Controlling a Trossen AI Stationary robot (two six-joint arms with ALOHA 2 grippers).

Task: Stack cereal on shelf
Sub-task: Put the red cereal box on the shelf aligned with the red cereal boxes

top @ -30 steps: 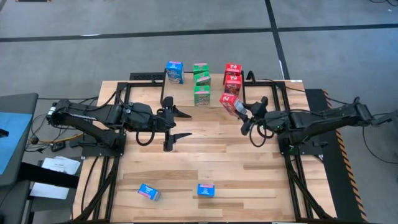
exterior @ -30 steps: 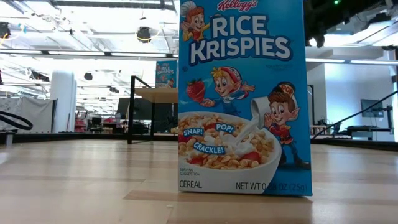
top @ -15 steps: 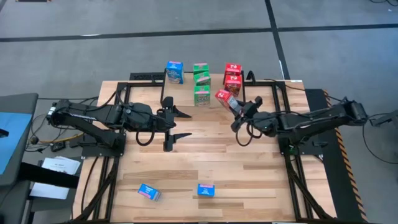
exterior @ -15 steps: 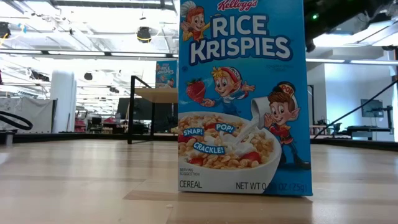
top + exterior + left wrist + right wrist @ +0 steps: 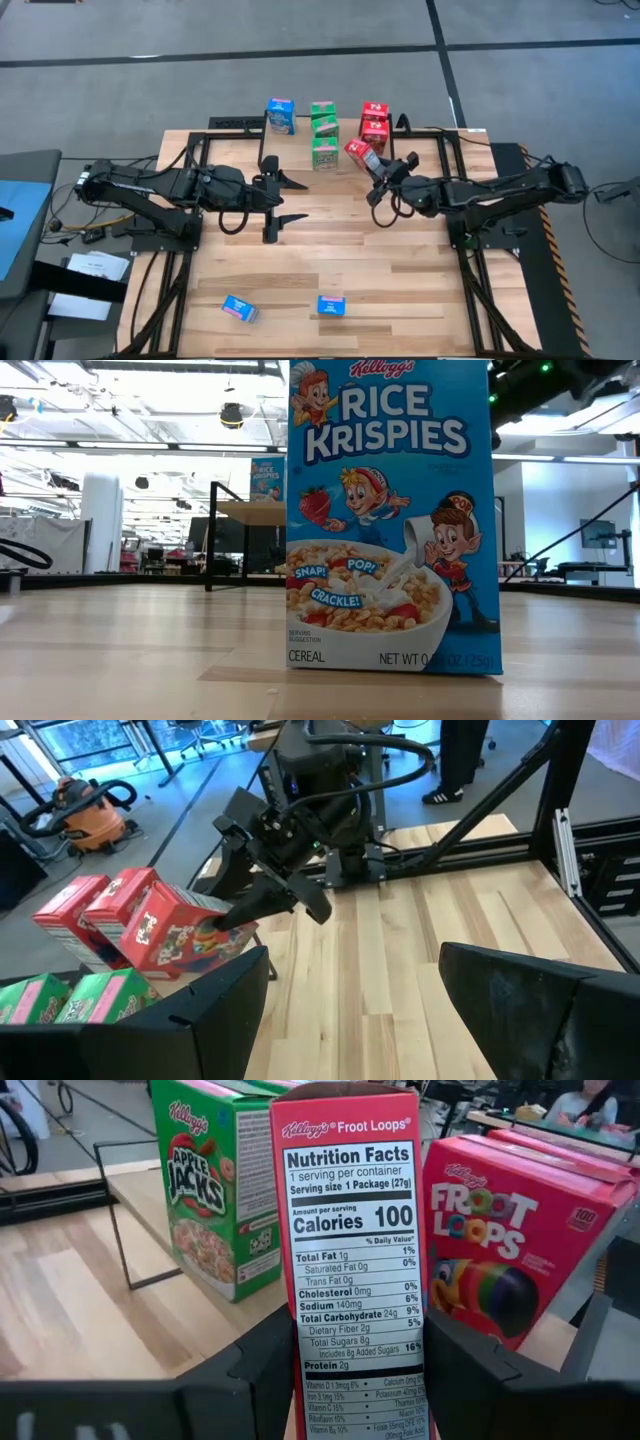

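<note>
I count nine cereal boxes from the high view: three red, three green, three blue. Landmark is the shelf (image 5: 325, 140) at the table's far edge. On it: one blue box (image 5: 281, 115) at its left end, upright; three green boxes (image 5: 323, 135) in a row at its middle; two red boxes (image 5: 374, 120) at its right end. The third red box (image 5: 359, 153) is not on the shelf; it sits tilted in the right gripper (image 5: 372, 167), just beside the front of the red pair. In the right wrist view that gripper's fingers (image 5: 265, 1365) press both sides of the red box (image 5: 355, 1260), its nutrition panel facing the camera, with a green box (image 5: 215, 1180) and a red one (image 5: 505, 1240) on the shelf behind it. The left wrist view shows the same grip from across the table: right gripper (image 5: 262, 910) clamped on the tilted red box (image 5: 180, 935) beside the red pair. The left gripper (image 5: 283, 199) hangs over the table (image 5: 340, 260) in front of the shelf's left half, fingers spread apart, nothing between them. Two blue boxes remain well apart from the shelf at the table's near edge: one lying flat (image 5: 239, 308), one upright (image 5: 332, 305). The low view is filled by that upright blue box (image 5: 390, 515), with the shelf's blue box (image 5: 266, 478) small behind it.
</note>
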